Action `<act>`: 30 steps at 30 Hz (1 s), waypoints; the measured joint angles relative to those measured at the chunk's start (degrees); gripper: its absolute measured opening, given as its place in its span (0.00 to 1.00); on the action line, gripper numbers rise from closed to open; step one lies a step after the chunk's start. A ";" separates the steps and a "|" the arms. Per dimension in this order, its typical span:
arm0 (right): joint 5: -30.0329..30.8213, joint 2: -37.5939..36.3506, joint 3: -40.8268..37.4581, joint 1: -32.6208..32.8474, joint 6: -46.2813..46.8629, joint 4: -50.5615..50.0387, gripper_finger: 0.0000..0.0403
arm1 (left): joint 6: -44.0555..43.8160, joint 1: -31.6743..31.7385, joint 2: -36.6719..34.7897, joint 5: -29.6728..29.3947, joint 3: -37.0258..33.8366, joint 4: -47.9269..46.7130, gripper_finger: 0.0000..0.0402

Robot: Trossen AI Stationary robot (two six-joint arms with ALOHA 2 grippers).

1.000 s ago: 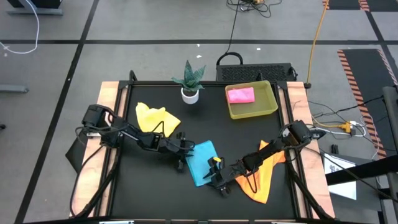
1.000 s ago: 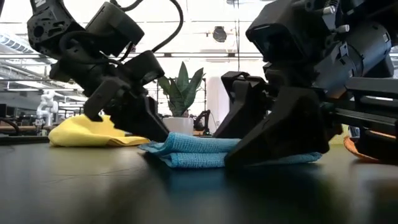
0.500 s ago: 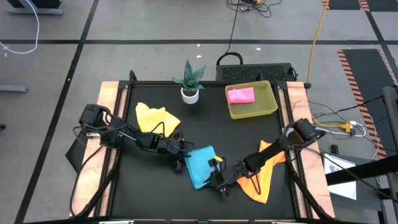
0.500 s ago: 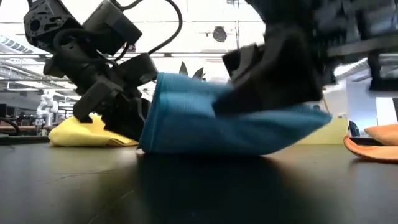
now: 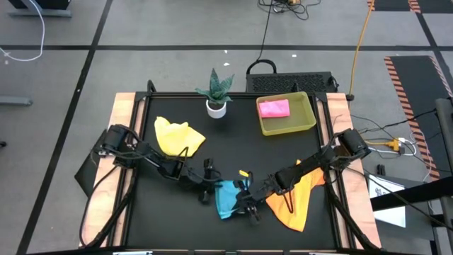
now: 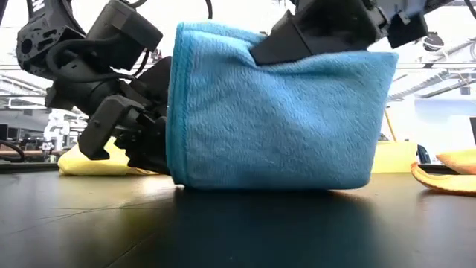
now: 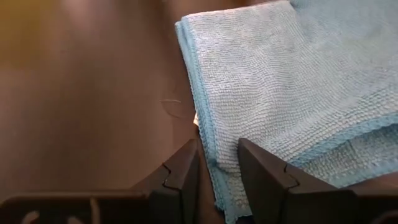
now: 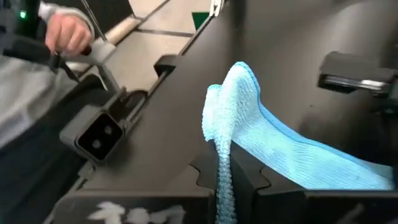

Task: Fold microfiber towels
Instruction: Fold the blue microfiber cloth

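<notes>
Four towels: yellow (image 5: 177, 134), pink (image 5: 274, 108), blue (image 5: 228, 198), orange (image 5: 294, 205). One tray (image 5: 283, 126), one plant (image 5: 216, 92), two grippers: left (image 5: 207, 185), right (image 5: 249, 207).

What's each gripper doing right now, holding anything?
Left gripper: open at the edge of the light blue towel.
Right gripper: shut on the same towel, lifting one edge.

Grey tiled floor (image 5: 141, 28) lay around the black bench (image 5: 163, 212), cables (image 5: 272, 14) trailed, striped hazard mat (image 5: 414, 92) lay alongside.
</notes>
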 joint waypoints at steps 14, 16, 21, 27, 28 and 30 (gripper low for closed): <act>-2.81 -1.26 0.04 -5.68 5.40 -3.21 0.02 | -1.16 -1.04 -1.75 -3.46 -0.13 -1.40 0.29; -2.84 -0.66 0.04 -7.18 5.54 -4.08 0.02 | -1.22 -1.04 -1.75 -3.52 -0.11 -1.33 0.29; -3.34 -0.44 0.04 -10.65 5.51 -5.27 0.02 | -2.96 -1.11 -4.44 -6.30 -0.13 -2.25 0.29; -7.34 -0.29 0.04 -13.35 4.27 -5.54 0.02 | -8.78 -1.72 -12.08 -8.98 -0.05 -14.42 0.29; -7.36 -0.18 0.04 -13.73 4.24 -5.73 0.02 | -9.94 -2.07 -13.45 -10.17 -0.03 -17.33 0.29; -7.37 -0.12 0.02 -14.50 4.20 -6.00 0.02 | -11.87 -2.69 -15.07 -12.70 -0.13 -22.07 0.29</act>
